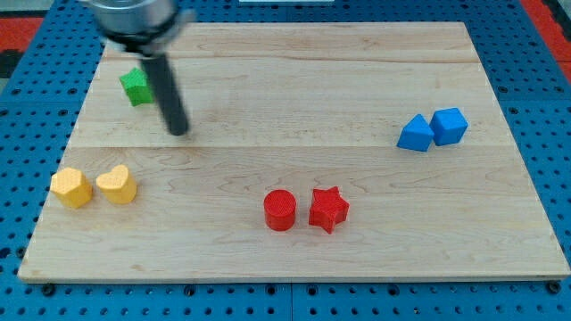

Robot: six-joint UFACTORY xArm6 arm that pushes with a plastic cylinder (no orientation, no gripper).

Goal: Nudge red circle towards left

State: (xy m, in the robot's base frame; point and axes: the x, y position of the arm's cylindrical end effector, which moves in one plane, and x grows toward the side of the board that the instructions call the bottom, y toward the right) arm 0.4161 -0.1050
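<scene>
A: Where is the red circle (279, 210)?

B: Near side of the wooden board (294, 85), a little left of centre. The red star (328, 209) sits just beside it on the right, nearly touching. Bare wood runs left of the circle as far as the yellow heart (117, 185) and the yellow hexagon (71, 188) near the left edge.

A: My tip?

B: My tip (179, 130) is at the far left, well apart from the red circle, just right of the green block (136, 86). It is a plain rod, so there is nothing to open or shut.

A: Anything unclear?

B: The rod is blurred and covers the green block's right side, but its star shape can still be told. The arm's housing is cut off at the top. The blue triangular block (416, 134) and blue cube (449, 126) touch, far right.
</scene>
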